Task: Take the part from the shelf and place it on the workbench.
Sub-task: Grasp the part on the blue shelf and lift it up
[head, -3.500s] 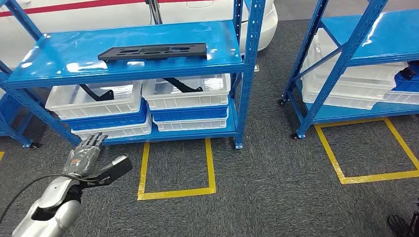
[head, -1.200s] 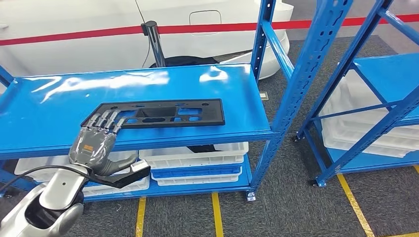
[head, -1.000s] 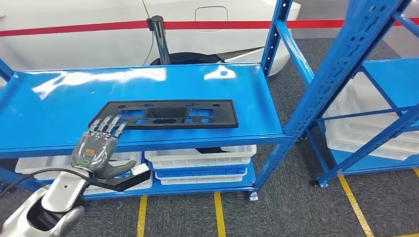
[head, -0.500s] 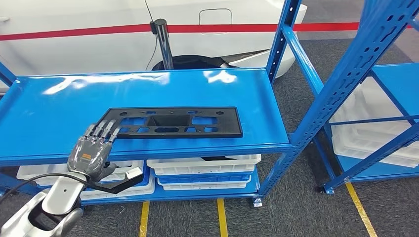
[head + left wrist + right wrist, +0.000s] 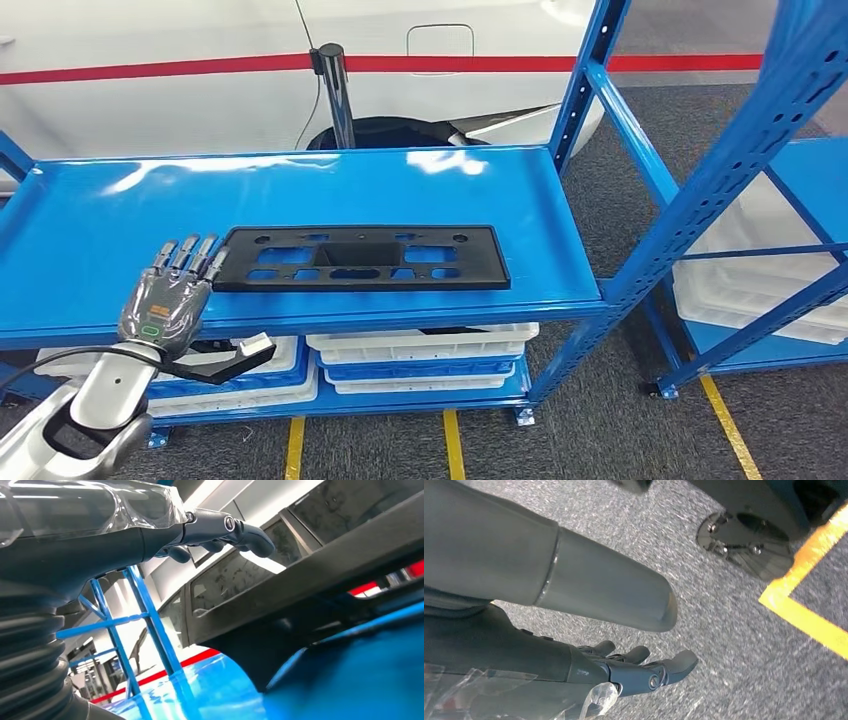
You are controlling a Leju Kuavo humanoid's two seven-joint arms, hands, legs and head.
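The long, flat black plastic part with rectangular cut-outs (image 5: pixel 360 258) lay flat on the top deck of the blue metal shelf (image 5: pixel 110 230), near the deck's front edge and lengthwise along it. The left hand (image 5: pixel 165 300) was raised at the shelf's front edge, back of the hand toward the head camera, its fingers (image 5: pixel 190 255) extended and slightly spread, holding nothing; the fingertips stood just beside the part's left end, and contact could not be confirmed. In the left wrist view the part's (image 5: pixel 300 595) edge ran close beneath the extended fingers (image 5: pixel 240 530). The right hand (image 5: pixel 624 672) hung over grey carpet (image 5: pixel 724 630) beside a yellow floor line (image 5: pixel 804 615), fingers loosely parted and gripping nothing.
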